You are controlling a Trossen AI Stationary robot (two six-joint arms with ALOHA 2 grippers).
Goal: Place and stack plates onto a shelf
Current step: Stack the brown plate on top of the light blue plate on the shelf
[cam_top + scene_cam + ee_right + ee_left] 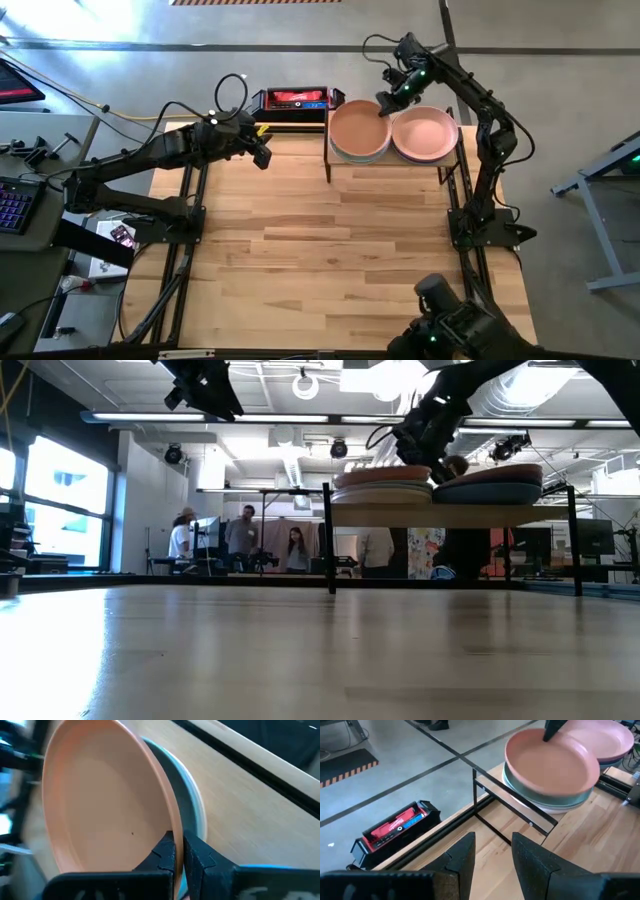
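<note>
The shelf (392,160) stands at the table's far edge and carries two stacks of plates. The left stack is topped by the peach plate (357,130), with a sage green plate (540,795) and paler ones beneath. The right stack is topped by a pink plate (428,132). My right gripper (387,103) is shut on the peach plate's rim, between the two stacks. My left gripper (262,155) hovers open above the table, left of the shelf, and touches nothing. My right gripper pinches the peach plate's rim (172,822) on the side next to the pink stack, one finger (162,852) inside the plate and the other outside the rim. The fingers slant down from above and the far side. The plate lies on top of the left stack.
A red and black tool case (295,100) sits beyond the table's far edge, left of the shelf. The slatted tabletop (330,250) stretches bare in front of the shelf. People stand far back in the room (240,540).
</note>
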